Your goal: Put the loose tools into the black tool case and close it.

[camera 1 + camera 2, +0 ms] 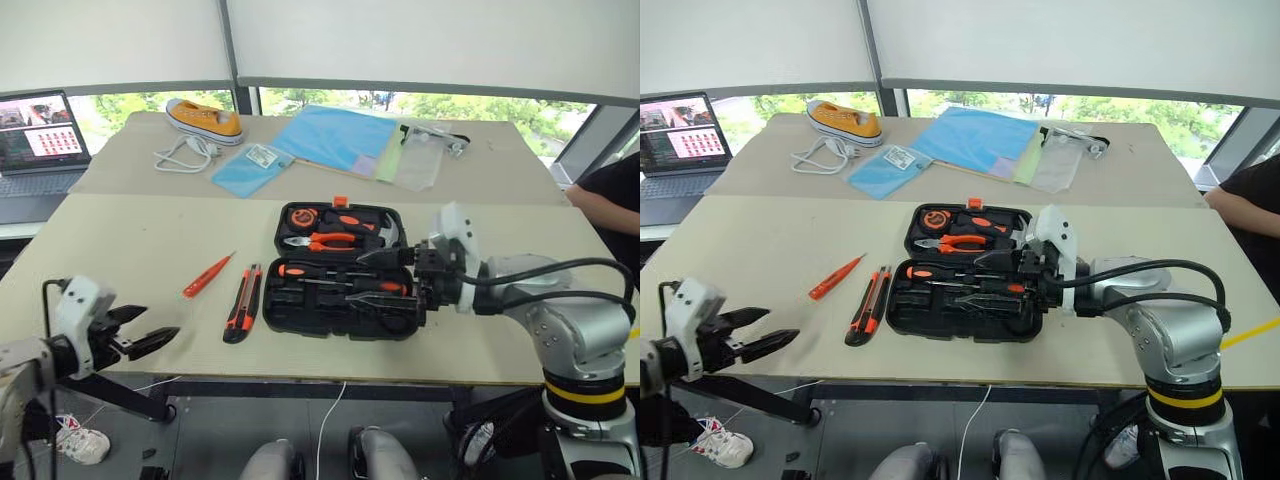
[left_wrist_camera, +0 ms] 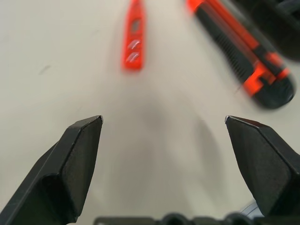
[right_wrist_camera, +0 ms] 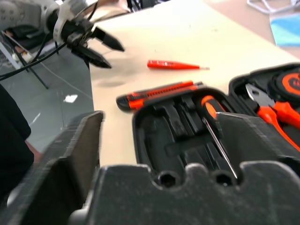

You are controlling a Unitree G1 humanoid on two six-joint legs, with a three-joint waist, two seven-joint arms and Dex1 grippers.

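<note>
The black tool case (image 1: pixel 310 323) lies open at mid-table, with pliers, a hammer and a tape measure in its far half. Two black-and-orange screwdrivers (image 1: pixel 300 271) lie in its near half. My right gripper (image 1: pixel 373 279) hovers over the case's right side, pointing left, open and empty. A slim red screwdriver (image 1: pixel 207 275) and the black-and-orange utility knife (image 1: pixel 243 302) lie loose on the table left of the case. My left gripper (image 1: pixel 150 336) is open and empty at the table's front-left edge. It points toward the red screwdriver (image 2: pixel 132 40) and the utility knife (image 2: pixel 243 51).
Left of the far table is a laptop; on the far table are a yellow shoe (image 1: pixel 205 117), a white cable (image 1: pixel 185 153), blue folders (image 1: pixel 335 135), a blue pouch (image 1: pixel 250 168) and a clear bag (image 1: pixel 420 160). A person's arm (image 1: pixel 610 200) shows at the right edge.
</note>
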